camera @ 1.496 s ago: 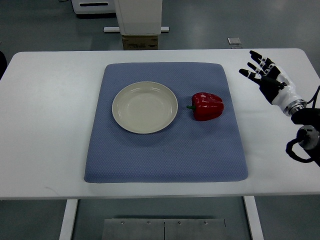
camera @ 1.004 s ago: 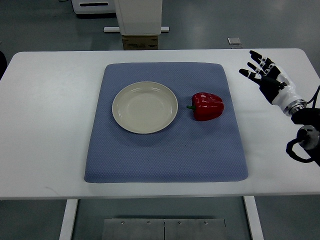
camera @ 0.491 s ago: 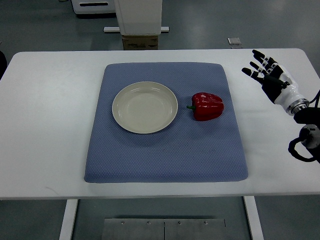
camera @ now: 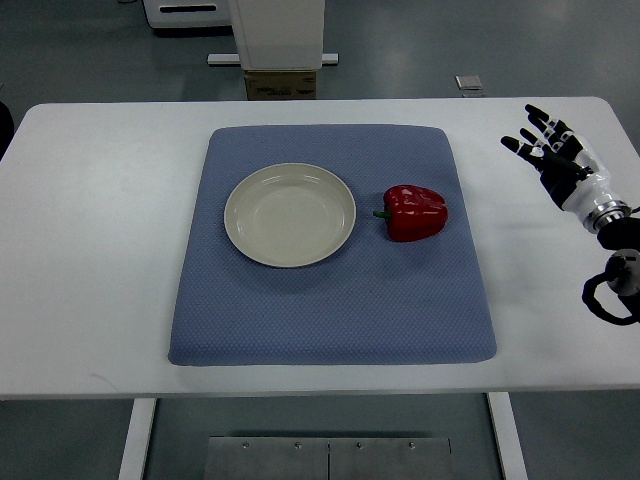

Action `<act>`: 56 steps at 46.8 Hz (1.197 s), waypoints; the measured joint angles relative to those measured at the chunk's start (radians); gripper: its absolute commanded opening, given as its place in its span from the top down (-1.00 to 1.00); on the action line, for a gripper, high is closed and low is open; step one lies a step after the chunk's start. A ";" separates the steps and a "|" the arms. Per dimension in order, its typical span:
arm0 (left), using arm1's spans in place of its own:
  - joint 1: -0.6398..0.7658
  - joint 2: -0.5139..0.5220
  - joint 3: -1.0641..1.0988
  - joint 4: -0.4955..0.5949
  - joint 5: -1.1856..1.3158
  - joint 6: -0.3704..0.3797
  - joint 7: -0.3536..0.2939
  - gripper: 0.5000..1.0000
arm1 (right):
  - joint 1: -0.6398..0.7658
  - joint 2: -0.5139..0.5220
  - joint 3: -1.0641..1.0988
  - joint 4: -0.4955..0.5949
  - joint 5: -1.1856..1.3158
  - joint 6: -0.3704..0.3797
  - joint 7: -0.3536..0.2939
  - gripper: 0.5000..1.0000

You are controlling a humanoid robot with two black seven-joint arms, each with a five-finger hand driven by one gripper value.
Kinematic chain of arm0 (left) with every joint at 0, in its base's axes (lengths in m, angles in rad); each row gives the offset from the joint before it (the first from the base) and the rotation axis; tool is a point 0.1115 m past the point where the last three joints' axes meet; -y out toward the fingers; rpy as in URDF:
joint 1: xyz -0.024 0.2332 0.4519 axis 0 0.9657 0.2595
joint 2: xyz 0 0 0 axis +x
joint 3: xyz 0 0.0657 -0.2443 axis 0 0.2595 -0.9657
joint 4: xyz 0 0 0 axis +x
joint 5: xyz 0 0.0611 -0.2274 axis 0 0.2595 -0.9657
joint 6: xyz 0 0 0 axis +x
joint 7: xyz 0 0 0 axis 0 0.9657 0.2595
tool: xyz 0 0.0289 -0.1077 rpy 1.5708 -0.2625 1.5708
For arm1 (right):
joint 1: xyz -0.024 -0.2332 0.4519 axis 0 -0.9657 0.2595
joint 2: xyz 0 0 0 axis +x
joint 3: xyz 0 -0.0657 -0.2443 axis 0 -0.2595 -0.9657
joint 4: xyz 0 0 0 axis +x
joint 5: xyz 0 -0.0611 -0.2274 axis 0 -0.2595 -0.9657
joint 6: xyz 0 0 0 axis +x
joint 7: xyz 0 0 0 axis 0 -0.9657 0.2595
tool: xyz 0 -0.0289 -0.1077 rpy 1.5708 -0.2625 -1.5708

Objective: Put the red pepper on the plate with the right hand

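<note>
Centrally, red pepper (camera: 415, 212) lying on its side on blue mat (camera: 330, 330), just right of empty plate (camera: 289, 214), apart from its rim; green stem pointing left toward plate, long axis roughly left to right. Right hand (camera: 557, 158) at right edge of frame over bare white table (camera: 90, 250), fingers spread, holding nothing. Pepper well to left of hand and slightly lower. Left arm not in view.

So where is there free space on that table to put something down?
Bare table lies left of the blue mat, and the mat's near half is free. The plate holds nothing. Tightest is between plate and red pepper; the right hand hovers at the right edge.
</note>
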 measured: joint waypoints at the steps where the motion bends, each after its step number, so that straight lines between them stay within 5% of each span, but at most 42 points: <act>1: 0.000 0.000 0.000 0.000 0.000 0.000 0.000 -1.00 | 0.000 0.003 0.000 0.000 0.000 -0.001 0.000 -1.00; 28: 0.000 0.000 0.000 0.000 0.000 0.000 0.000 -1.00 | 0.008 0.030 0.000 0.003 -0.001 -0.003 0.004 -1.00; 56: 0.000 0.000 0.000 0.000 0.000 0.000 0.000 -1.00 | 0.023 -0.029 -0.028 0.071 -0.254 0.066 0.111 -1.00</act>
